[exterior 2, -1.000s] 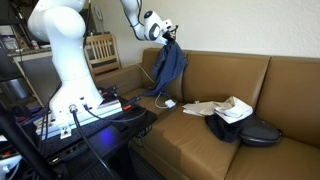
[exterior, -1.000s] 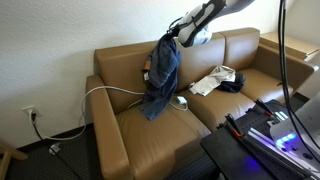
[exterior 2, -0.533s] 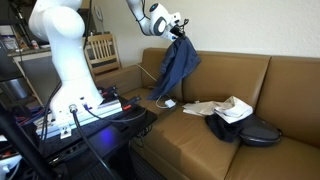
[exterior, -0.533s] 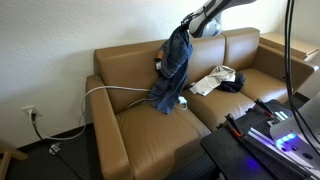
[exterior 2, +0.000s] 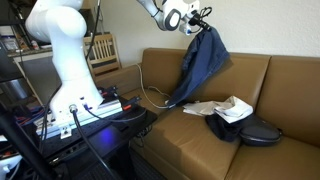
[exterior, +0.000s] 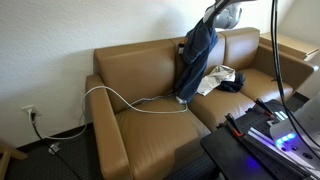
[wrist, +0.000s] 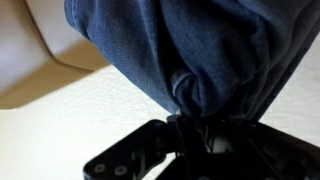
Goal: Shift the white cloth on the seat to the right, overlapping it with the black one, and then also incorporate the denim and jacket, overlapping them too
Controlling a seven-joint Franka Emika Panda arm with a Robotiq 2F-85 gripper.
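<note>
The pincer [exterior 2: 197,17] is clamped on a bunched fold of the denim garment [exterior 2: 205,62]. The wrist view shows the blue cloth [wrist: 200,50] gathered tight between the fingers, hanging free below them. Within the last second the arm has raised the denim and carried it along the sofa, away from the white cable [exterior: 120,98] and toward the pile. A second ago it hung in front of the backrest. Now it hangs higher, and its lower hem trails just beside the near edge of the white cloth [exterior: 215,77].

That cloth [exterior 2: 226,107] already lies partly over the black garment [exterior 2: 250,130] on the brown seat surface [exterior: 140,125], so the first overlap looks done — the denim stage is under way. The carry seems most of the way there: a little more travel over the pile, then a lowering and release, should lay the denim across both. No separate jacket can be picked out in these views.
</note>
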